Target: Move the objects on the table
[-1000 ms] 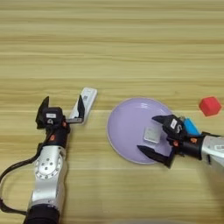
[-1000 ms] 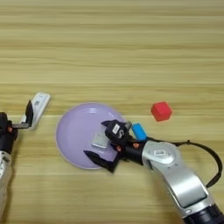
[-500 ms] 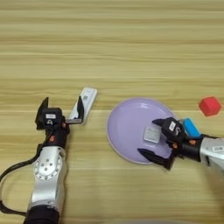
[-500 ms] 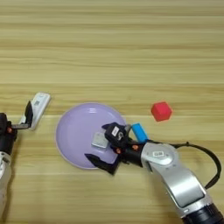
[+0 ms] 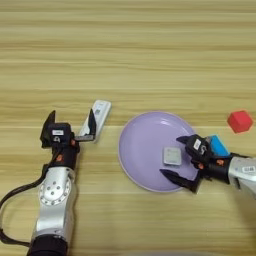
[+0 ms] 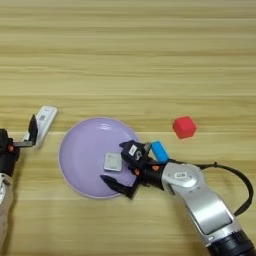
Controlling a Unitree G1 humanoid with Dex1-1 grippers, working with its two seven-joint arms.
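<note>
The light wooden worktop (image 5: 130,55) carries a lilac plate (image 5: 142,150) holding the silver-grey block (image 5: 172,155). The right gripper (image 5: 179,160) spreads its jaws wide around the block, seemingly not touching it. The red cube (image 5: 240,121) sits right. The left gripper (image 5: 70,124), jaws wide, is beside the white bar (image 5: 99,115).

Right hand (image 5: 181,161) spread open low right; left hand (image 5: 70,123) open left.

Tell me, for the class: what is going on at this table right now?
The right gripper hangs open over the lilac plate, its fingers either side of the silver-grey square block that lies on the plate. The left gripper sits open near the end of the white bar. The red cube lies alone on the table.
</note>
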